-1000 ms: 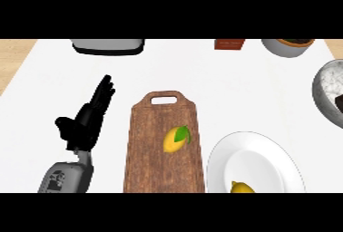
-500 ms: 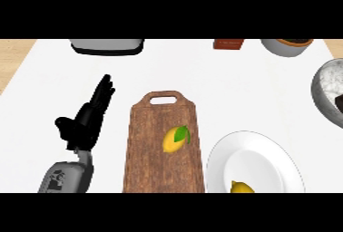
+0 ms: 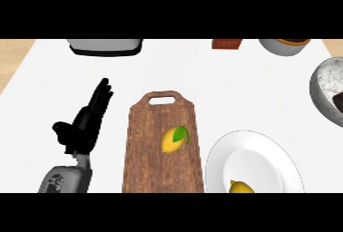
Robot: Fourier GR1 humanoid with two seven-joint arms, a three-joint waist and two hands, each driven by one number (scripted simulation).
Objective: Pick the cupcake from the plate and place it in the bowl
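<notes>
A white plate (image 3: 258, 156) lies at the lower right, and a yellow rounded item (image 3: 241, 186) sits on its near part, cut off by the picture's lower edge. At the right edge a grey speckled bowl (image 3: 325, 81) is half in view. A dark brown thing (image 3: 336, 102) rests inside it, too cropped to identify. My left hand (image 3: 84, 124) is at the left on the white counter, open with fingers straight and pointing away, holding nothing. It is apart from the plate and the bowl. My right hand does not show.
A wooden cutting board (image 3: 163, 149) with a handle lies between my left hand and the plate, a yellow lemon with a green leaf (image 3: 174, 138) on it. Along the far edge stand a grey and black appliance (image 3: 105, 46), a brown box (image 3: 226, 43) and a small grey pot (image 3: 285, 46).
</notes>
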